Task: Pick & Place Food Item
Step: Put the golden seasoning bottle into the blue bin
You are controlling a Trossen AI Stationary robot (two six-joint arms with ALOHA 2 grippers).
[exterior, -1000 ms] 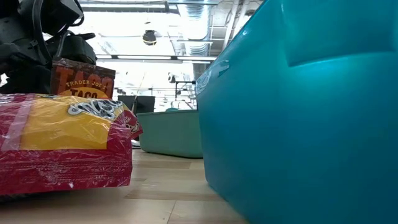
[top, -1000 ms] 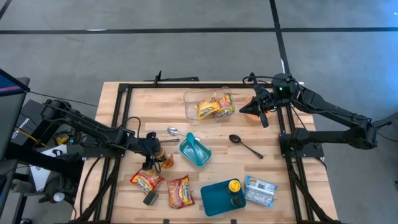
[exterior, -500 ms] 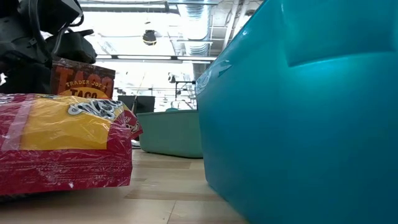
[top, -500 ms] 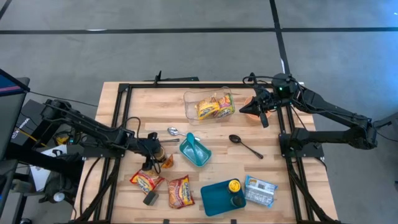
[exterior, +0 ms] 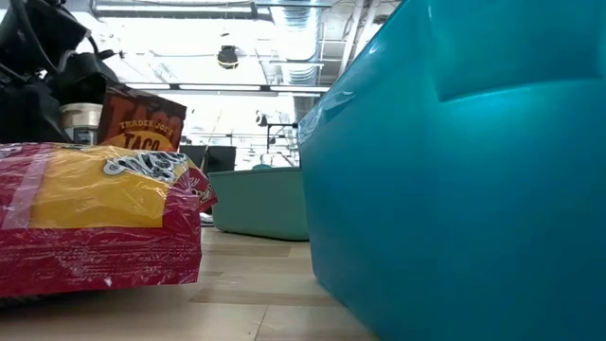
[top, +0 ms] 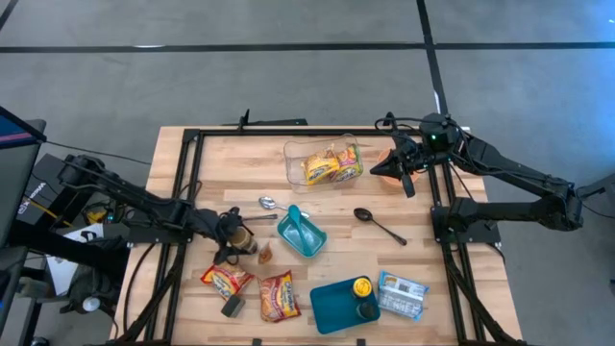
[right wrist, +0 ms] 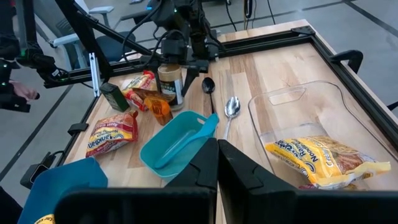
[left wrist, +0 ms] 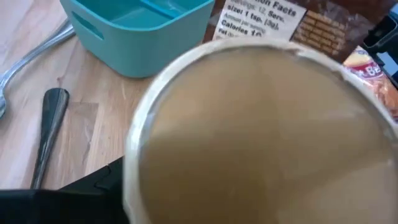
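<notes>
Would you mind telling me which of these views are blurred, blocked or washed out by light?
Left wrist view: a jar lid fills the picture, out of focus. Low view: the teal container close to the lens blocks the right side, and the ceiling lights behind are overexposed. High view: evenly lit, sharp, soft shadows. Right wrist view: clear, with slight glare on the clear plastic bin.

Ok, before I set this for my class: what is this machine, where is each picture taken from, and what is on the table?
It is two robot arms at a wooden table. One picture looks down from overhead, one level from the tabletop, and one from each wrist. The left gripper clasps a jar; the right gripper waits shut beside a clear tub of noodle packets. Also lying there: a teal bin, four spoons, a taco seasoning packet and more noodle packets.
</notes>
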